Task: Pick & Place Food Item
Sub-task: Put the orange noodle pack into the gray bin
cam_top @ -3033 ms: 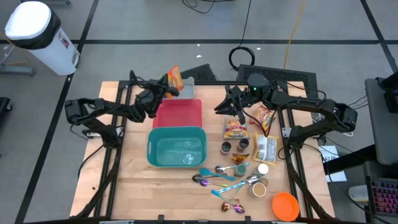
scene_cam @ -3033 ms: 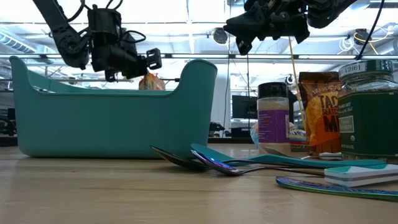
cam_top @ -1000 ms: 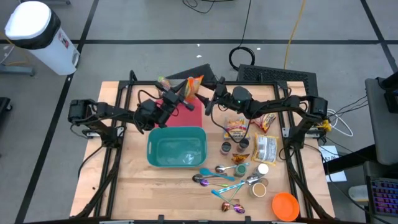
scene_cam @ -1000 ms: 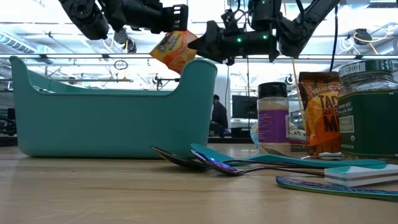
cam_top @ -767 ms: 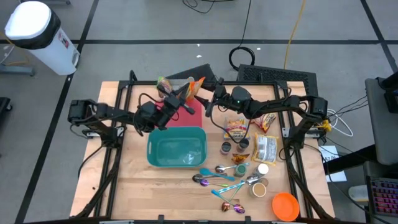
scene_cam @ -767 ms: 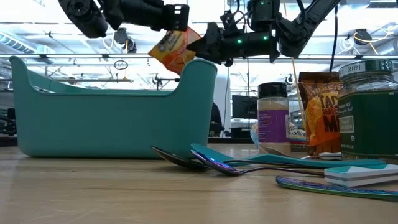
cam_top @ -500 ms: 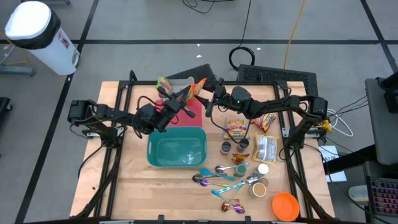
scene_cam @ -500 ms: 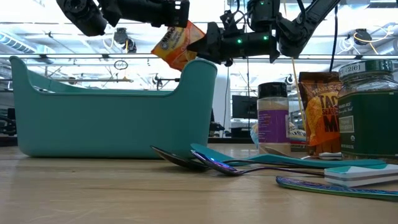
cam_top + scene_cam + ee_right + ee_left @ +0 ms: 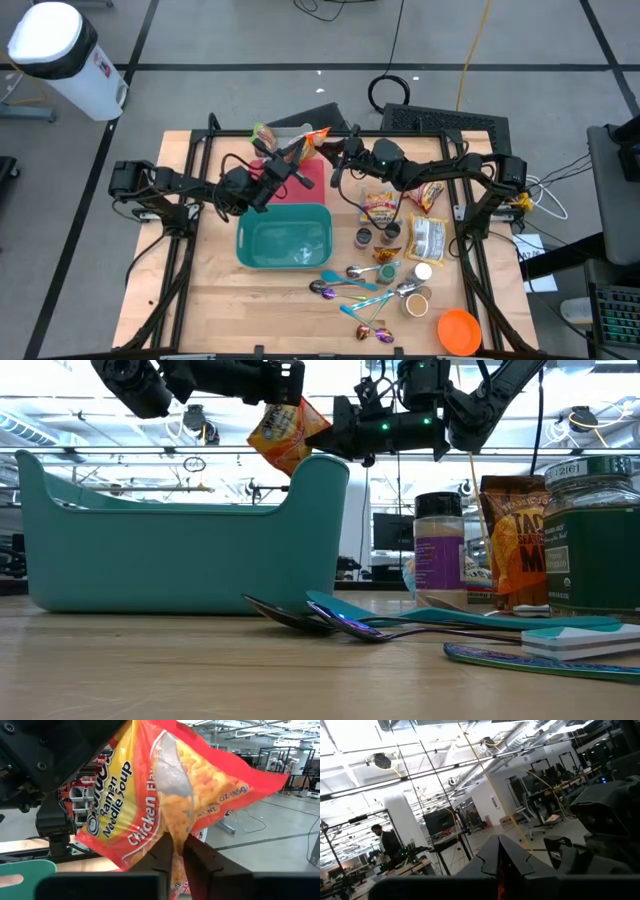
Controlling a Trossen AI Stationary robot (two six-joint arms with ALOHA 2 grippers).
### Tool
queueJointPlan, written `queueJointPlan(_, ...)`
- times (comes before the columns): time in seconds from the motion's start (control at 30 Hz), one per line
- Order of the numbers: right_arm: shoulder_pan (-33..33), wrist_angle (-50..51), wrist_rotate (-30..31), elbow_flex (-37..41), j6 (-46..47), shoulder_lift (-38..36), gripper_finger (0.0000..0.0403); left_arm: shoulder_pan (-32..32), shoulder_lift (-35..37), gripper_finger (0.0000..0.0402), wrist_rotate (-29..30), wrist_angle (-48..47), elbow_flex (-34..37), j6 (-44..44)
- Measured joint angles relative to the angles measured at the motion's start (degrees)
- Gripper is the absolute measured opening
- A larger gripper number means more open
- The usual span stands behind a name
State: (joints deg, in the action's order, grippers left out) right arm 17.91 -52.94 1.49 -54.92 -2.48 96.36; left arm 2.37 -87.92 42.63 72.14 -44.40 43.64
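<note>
The ramen noodle packet (image 9: 311, 139) is held in the air above the counter (image 9: 220, 300), at about 12 o'clock from the teal bin (image 9: 284, 238) and over the red tray (image 9: 312, 176), most of which the arms hide in the high view. In that view the packet shows only as a small orange scrap between the two wrists. The right wrist view fills with it (image 9: 170, 800): yellow and red wrapper, the words "Ramen Noodle Soup" and "Chicken" legible, its edges cut off by the dark bulk of the other arm. The left wrist view is mostly room and the left gripper's own dark fingers (image 9: 490, 857), pressed together with a sliver of red between them.

The left gripper (image 9: 296, 152) reaches in from 9 o'clock, its arm stretched high above the counter, jaws clamped on one edge of the packet. The right gripper (image 9: 327, 146) comes from 3 o'clock, arm bent at the elbow, jaws closed narrow on the packet's opposite edge. In the low view the two grippers meet above the bin's rim (image 9: 320, 465), with the packet (image 9: 283, 432) tilted between them.

On the counter at about 2 to 4 o'clock of the bin lie spoons (image 9: 345, 289), small jars (image 9: 364, 237), snack bags (image 9: 378, 207) and an orange lid (image 9: 459, 331). The counter is pale wood on a grey floor; a white bin (image 9: 58, 52) stands off at 10 o'clock. Beyond the counter is a bright workshop with ceiling trusses, and a person (image 9: 387, 845) stands far back.
</note>
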Motion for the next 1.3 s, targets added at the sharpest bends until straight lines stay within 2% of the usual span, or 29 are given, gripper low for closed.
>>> queueJointPlan(0.1,0.0,0.19,-0.3,0.0,-1.41,-0.19,0.0004,-0.31,0.0,0.0014,0.49,0.02,0.0,-0.22)
queueJointPlan(0.2,0.23,3.49,-1.59,0.0,-2.14,-2.09,0.0003,-2.0,0.24,0.0025,5.05,0.08,0.0,0.25)
queueJointPlan(0.37,1.06,13.74,-1.86,0.0,-6.22,-7.26,0.0001,-5.89,3.48,0.0017,14.85,-1.14,-0.04,6.8)
queueJointPlan(0.53,1.77,24.42,-3.28,-0.02,-12.64,-12.74,0.0,-9.82,9.55,0.0005,19.39,-3.11,-1.21,15.16)
queueJointPlan(0.57,1.92,26.25,-4.62,-0.03,-14.33,-13.47,0.0,-10.38,10.91,0.0006,20.95,-5.67,-3.05,16.48)
queueJointPlan(0.63,2.01,30.76,-6.56,-0.04,-16.78,-14.99,0.0,-11.15,13.37,0.0004,25.89,-16.46,-8.5,17.76)
queueJointPlan(0.73,1.97,34.47,-7.76,-0.04,-18.53,-15.65,0.0,-11.3,14.73,0.0005,29.2,-45.1,-20.38,8.75)
queueJointPlan(0.8,1.97,36.17,-7.92,-0.03,-18.69,-15.64,0.0,-11.11,13.86,0.0008,25.0,-69.08,-29.51,-4.08)
queueJointPlan(0.83,1.97,36.53,-7.93,-0.02,-18.82,-15.59,0.0,-10.33,12.84,0.0009,19.39,-80.69,-34.43,-11.78)
queueJointPlan(0.9,1.97,36.48,-7.95,-0.02,-18.82,-15.58,0.0,-7.85,10.31,0.0006,2.18,-99.37,-43.95,-26.11)
queueJointPlan(0.97,1.88,36.39,-7.91,0.0,-18.78,-15.61,0.0,-3.77,7.24,0.0003,-15.52,-109.92,-51.4,-34.73)
queueJointPlan(1.0,1.86,36.42,-7.82,-0.01,-18.5,-15.58,0.0,-1.9,5.76,0.0004,-21.45,-113.25,-54.18,-36.8)
queueJointPlan(1.07,1.86,36.27,-7.82,0.0,-17.68,-15.58,0.0,1.48,3.05,0.0016,-26.96,-118.19,-58.18,-40.08)
queueJointPlan(1.13,1.84,36.04,-7.84,-0.02,-17.38,-15.58,0.0,4.49,0.37,0.0036,-27.74,-122.0,-61.57,-43.08)
queueJointPlan(1.2,1.79,36.35,-7.82,-0.02,-17.31,-15.58,0.0,7.47,-2.11,0.0064,-29.52,-126.17,-64.51,-44.36)
queueJointPlan(1.3,1.49,37.13,-7.68,-0.02,-17.28,-15.58,0.0,11.28,-6.23,0.0116,-36.8,-131.49,-67.78,-45.59)
